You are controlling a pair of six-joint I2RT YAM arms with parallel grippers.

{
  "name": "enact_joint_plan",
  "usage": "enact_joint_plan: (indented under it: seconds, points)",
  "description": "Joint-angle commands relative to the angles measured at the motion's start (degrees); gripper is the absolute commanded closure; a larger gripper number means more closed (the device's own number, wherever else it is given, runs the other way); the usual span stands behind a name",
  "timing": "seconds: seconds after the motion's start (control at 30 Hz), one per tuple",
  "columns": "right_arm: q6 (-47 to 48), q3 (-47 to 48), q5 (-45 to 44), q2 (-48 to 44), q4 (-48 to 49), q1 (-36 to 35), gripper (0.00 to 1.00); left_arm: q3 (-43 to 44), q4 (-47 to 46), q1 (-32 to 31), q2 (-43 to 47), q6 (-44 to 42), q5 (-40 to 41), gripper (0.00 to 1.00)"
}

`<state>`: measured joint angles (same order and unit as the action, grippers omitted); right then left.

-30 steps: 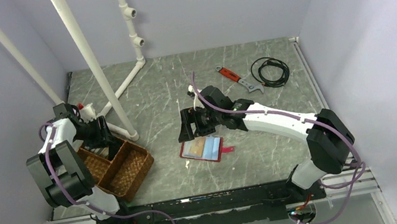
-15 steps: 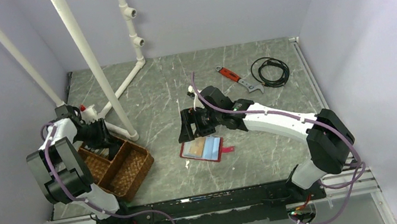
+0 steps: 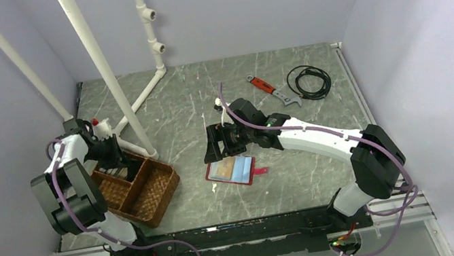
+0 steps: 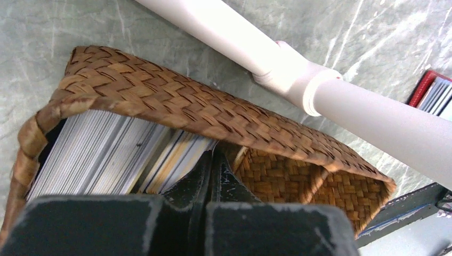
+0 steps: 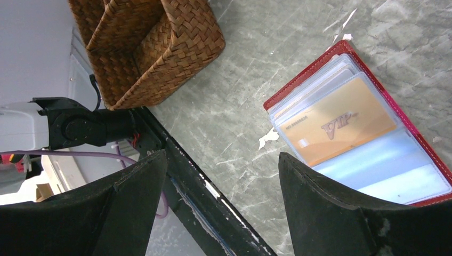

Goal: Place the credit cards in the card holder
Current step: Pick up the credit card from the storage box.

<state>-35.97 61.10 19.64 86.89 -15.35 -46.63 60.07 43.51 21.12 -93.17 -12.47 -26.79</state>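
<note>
The red card holder [image 3: 234, 170] lies open on the table, with a gold card [image 5: 338, 125] and a light blue card [image 5: 394, 170] showing in its clear sleeves. My right gripper [image 3: 213, 145] hovers above it, jaws wide open and empty [image 5: 221, 156]. A stack of credit cards [image 4: 106, 149] stands on edge in the wicker tray [image 3: 152, 195]. My left gripper [image 3: 120, 160] reaches into that tray, its fingers pressed shut [image 4: 212, 154] at the right end of the stack. Whether a card is pinched between them cannot be told.
A white pipe frame [image 3: 110, 78] rises right behind the tray, and its foot [image 4: 320, 90] runs along the tray's far wall. A red-handled wrench [image 3: 270, 89] and a coiled black cable [image 3: 310, 80] lie at the back right.
My left gripper has closed inside the tray, and the wicker tray has shifted slightly toward the right. The right arm and the card holder have stayed still.
</note>
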Motion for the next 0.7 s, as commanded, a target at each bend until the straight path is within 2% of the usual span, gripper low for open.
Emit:
enact_joint_plan:
  seconds: [0.0,0.13,0.23,0.33,0.47,0.5,0.57,0.67]
  points:
    - [0.6,-0.3,-0.7,-1.3,1.7,0.2,0.21,4.9,4.5,-1.0,6.9,3.4,2.2,1.00]
    - [0.8,-0.2,-1.6,-1.5,1.3,0.4,0.21,7.5,7.7,-1.6,12.1,8.2,7.3,1.00]
    - [0.8,-0.3,-2.6,-1.6,1.0,0.5,0.21,8.9,10.7,-1.8,15.9,11.9,15.7,1.00]
    - [0.8,-0.4,-2.9,-1.6,1.0,0.5,0.21,12.1,14.7,-1.9,18.8,18.9,24.2,1.00]
    - [1.8,0.2,-5.4,-1.7,-0.3,0.4,0.21,18.6,24.2,-1.9,22.4,29.3,30.4,1.00]
    - [2.5,0.5,-6.6,-1.9,-0.9,0.4,0.21,19.9,26.2,-1.9,23.6,30.4,28.4,1.00]
    - [5.4,1.1,-6.1,-2.6,-1.6,0.5,0.21,19.6,27.7,-2.0,27.1,29.5,18.4,1.00]
    - [11.7,-0.8,2.5,-5.3,1.4,0.5,0.19,14.5,23.8,-6.0,36.1,32.3,7.8,1.00]
